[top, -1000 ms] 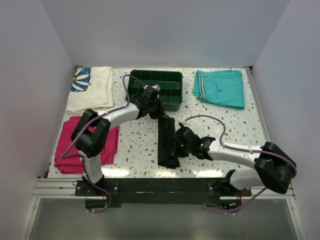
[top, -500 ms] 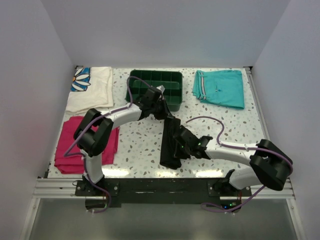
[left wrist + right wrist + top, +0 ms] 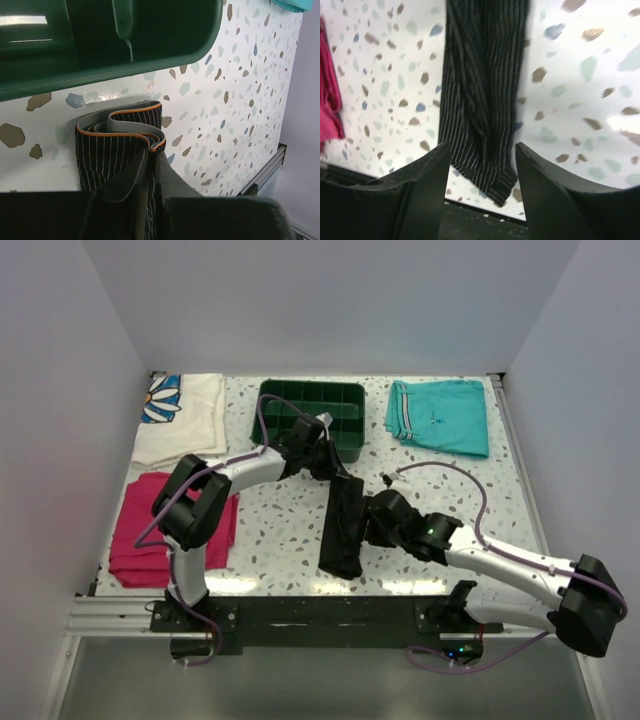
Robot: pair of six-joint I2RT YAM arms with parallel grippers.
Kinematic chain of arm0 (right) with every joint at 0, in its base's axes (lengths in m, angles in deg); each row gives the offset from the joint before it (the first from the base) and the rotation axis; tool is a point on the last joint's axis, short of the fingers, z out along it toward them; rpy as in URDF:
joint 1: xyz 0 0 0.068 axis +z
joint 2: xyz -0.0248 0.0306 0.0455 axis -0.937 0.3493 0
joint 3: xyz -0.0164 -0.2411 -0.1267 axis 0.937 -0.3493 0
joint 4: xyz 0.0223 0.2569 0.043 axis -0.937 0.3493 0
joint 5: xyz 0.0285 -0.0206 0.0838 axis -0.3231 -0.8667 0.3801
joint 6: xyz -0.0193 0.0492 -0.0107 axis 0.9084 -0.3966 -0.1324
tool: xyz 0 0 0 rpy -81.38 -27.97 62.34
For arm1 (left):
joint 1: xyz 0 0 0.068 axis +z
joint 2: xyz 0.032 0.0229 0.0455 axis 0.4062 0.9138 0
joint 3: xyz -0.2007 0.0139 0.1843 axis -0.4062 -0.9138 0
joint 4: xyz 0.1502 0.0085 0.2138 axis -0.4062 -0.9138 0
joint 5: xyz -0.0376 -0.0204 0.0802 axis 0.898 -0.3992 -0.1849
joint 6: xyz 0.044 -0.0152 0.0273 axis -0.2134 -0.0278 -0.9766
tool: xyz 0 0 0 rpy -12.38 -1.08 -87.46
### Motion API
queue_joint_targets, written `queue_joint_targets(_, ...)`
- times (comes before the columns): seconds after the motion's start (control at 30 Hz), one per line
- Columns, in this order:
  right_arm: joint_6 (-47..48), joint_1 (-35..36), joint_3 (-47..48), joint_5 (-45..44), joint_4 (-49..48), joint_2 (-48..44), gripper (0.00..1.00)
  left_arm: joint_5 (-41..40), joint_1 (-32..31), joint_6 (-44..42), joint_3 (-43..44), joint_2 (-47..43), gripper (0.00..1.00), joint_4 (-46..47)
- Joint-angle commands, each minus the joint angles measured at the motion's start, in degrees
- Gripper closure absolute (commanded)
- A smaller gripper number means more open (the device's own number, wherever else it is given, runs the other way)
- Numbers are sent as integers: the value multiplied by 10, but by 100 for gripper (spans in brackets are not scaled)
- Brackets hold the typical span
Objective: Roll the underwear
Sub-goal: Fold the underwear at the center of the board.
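Bare table [image 3: 280, 530] between underwear [image 3: 342, 530] and magenta cloth [image 3: 135, 540]: an open lane from the near edge. The left arm [image 3: 240, 468] arches over its far part.

Far end of underwear lies close to the bin [image 3: 355, 445] front wall. The left gripper [image 3: 151, 160] is pinched on the fabric there, so room is tight.

Right side: the right gripper [image 3: 372, 525], jaws apart, sits just beside the underwear. The right arm [image 3: 500, 565] slants across the near right corner. Bare table lies beyond it up to the teal shorts [image 3: 445, 418].

White cloth [image 3: 185, 425] fills the far left corner.

In my right wrist view the underwear [image 3: 485, 85] runs off the top edge, the magenta cloth [image 3: 327, 100] off the left. My left wrist view cuts the green tray [image 3: 150, 55] at top and left.
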Motion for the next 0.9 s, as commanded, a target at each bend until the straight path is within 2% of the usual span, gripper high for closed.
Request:
queue_joint_targets(0.0, 32, -74, 26, -18, 46, 8, 51, 21, -2, 3, 21, 4, 100, 23)
queue_joint_targets(0.03, 44, -115, 29, -9, 46, 14, 55, 19, -3, 3, 22, 3, 100, 22)
queue_joint_targets(0.17, 100, -183, 52, 49, -4, 58, 80, 19, -3, -1, 25, 6, 100, 18)
queue_joint_targets(0.23, 126, -203, 66, 78, -22, 99, 84, 19, -3, 1, 26, 8, 100, 18)
queue_joint_targets(0.27, 131, -210, 80, 84, -37, 114, 89, 19, -3, 0, 28, 9, 100, 18)
queue_joint_targets(0.33, 150, -227, 94, 119, -60, 161, 91, 24, -3, 1, 32, 13, 100, 17)
queue_joint_targets(0.53, 164, -265, 141, 132, -134, 277, 94, 19, -3, -2, 40, 19, 100, 11)
queue_joint_targets(0.87, 151, -296, 161, 184, -225, 377, 93, 21, -3, -3, 47, 24, 100, 4)
